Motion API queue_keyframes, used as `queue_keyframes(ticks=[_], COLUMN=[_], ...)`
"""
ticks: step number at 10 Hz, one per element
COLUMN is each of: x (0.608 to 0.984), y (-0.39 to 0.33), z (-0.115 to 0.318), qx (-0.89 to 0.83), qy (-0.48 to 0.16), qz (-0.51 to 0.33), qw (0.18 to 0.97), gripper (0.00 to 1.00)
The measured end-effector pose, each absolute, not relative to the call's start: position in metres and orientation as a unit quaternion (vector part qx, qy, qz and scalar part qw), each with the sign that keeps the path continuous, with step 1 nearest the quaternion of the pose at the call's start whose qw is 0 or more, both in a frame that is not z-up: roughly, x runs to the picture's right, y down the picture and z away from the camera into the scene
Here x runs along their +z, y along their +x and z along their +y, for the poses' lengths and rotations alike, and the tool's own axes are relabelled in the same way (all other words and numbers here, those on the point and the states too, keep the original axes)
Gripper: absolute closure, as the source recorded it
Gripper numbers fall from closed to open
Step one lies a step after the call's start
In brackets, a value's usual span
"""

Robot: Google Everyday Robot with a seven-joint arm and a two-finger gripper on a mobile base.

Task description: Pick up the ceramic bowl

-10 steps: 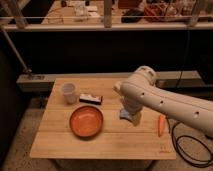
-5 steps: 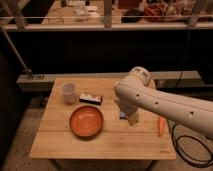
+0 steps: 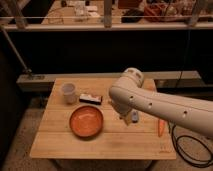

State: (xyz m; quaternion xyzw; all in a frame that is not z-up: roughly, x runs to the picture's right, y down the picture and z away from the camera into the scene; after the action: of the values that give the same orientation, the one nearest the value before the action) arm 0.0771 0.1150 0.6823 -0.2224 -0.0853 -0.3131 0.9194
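Observation:
The ceramic bowl point(image 3: 86, 121) is orange and shallow and sits upright on the wooden table point(image 3: 60, 142), left of centre. My white arm reaches in from the right and bends over the table's middle. My gripper point(image 3: 124, 118) hangs below the arm, well above the tabletop, to the right of the bowl and apart from it.
A white cup point(image 3: 69, 93) stands at the back left of the table. A dark packaged bar point(image 3: 90, 98) lies behind the bowl. A small blue-white item point(image 3: 135, 116) lies beside the gripper. An orange carrot point(image 3: 161, 127) lies at the right edge. A black cable point(image 3: 192, 152) loops at the right.
My arm has swung leftward over the table, bringing the gripper closer to the bowl. The objects on the table have not moved.

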Motion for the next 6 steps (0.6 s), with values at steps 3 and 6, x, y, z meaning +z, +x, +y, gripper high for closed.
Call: queue_keyframes(ticks=[3, 6], x=[0.685, 0.688], y=[0.069, 0.058], z=[0.118, 0.120], qx=[-0.338, -0.367], qy=[-0.217, -0.209], qz=[-0.092, -0.102], qw=[0.911, 0.901], gripper=[0.20, 0.20])
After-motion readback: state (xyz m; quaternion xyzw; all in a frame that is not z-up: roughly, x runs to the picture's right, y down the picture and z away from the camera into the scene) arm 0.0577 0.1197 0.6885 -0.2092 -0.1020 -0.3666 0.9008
